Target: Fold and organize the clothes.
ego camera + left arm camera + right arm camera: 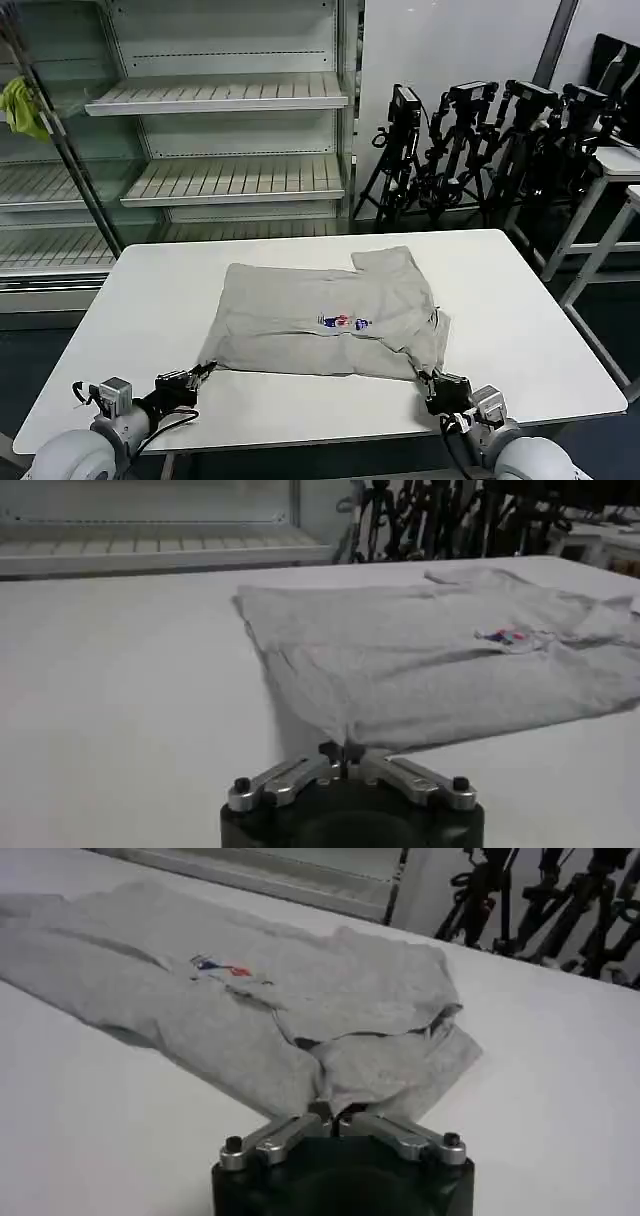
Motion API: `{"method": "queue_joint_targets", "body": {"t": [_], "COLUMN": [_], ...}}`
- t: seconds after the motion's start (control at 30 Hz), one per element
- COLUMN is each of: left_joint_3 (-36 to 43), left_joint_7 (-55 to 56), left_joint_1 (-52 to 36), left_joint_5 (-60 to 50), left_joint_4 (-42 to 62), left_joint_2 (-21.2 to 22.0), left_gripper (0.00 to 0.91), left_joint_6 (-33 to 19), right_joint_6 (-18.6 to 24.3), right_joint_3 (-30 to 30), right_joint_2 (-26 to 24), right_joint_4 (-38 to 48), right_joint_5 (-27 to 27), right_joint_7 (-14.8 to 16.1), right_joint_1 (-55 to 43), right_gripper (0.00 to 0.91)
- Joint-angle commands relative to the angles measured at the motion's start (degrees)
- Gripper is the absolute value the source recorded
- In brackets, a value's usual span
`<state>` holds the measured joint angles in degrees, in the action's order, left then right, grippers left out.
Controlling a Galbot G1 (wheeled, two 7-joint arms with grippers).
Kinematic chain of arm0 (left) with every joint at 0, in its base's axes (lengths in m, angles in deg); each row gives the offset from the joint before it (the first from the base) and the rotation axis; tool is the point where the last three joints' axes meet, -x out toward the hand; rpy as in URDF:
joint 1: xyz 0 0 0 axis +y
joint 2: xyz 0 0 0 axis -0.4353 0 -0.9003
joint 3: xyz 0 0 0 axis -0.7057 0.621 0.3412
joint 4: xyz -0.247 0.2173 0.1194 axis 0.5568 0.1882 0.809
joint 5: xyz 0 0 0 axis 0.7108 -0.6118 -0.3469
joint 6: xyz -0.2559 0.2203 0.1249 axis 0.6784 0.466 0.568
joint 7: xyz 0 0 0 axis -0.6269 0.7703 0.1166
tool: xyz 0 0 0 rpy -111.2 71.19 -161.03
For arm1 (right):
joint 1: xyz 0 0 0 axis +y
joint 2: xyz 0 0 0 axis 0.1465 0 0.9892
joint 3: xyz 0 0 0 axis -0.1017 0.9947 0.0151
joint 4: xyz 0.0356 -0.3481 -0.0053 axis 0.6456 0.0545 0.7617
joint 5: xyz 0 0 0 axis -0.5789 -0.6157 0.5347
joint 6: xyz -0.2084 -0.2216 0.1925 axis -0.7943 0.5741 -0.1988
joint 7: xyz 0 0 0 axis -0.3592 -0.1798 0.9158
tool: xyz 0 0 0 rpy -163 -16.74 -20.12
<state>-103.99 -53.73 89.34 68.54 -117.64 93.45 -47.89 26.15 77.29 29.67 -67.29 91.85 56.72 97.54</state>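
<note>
The clothes are one light grey T-shirt [330, 315] with a small multicolour chest print [343, 322], lying partly folded across the middle of the white table [520, 330]. My left gripper [203, 371] is shut on the shirt's near left corner [340, 742]. At the near right corner [335, 1103], my right gripper [428, 379] is shut on the cloth as well. Both pinched corners are lifted slightly into the jaws. A sleeve [385, 260] sticks out at the far side.
Bare tabletop surrounds the shirt on all sides. Metal shelving [220, 150] stands behind the table, with a yellow-green rag [22, 105] hanging at far left. Several black tripods [480, 140] stand at the back right, and another white table [615, 165] stands beyond them.
</note>
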Motion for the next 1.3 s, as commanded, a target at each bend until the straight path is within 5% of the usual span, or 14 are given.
{"method": "queue_joint_targets", "body": {"t": [0.03, 0.7, 1.3], "left_joint_3": [-1.85, -18.07, -18.46], "left_joint_7": [0.34, 1.94, 2.03], "left_joint_1": [4.76, 27.35, 30.16], "left_joint_5": [0.50, 4.52, 2.56], "left_joint_4": [-3.80, -15.88, -16.78], "left_joint_2": [-1.80, -5.16, -2.44], "left_gripper": [0.040, 0.040, 0.040], "left_joint_6": [0.23, 2.41, 2.36], "right_joint_6": [-0.01, -1.21, -3.71], "right_joint_3": [-0.21, -7.46, -8.52], "right_joint_2": [-1.32, -9.44, -10.78], "right_joint_4": [-1.09, -4.48, -6.21], "right_joint_5": [0.58, 5.54, 8.56], "right_joint_7": [-0.35, -6.34, -8.89], "right_joint_1": [0.67, 6.87, 7.34], "right_gripper": [0.000, 0.000, 0.000]}}
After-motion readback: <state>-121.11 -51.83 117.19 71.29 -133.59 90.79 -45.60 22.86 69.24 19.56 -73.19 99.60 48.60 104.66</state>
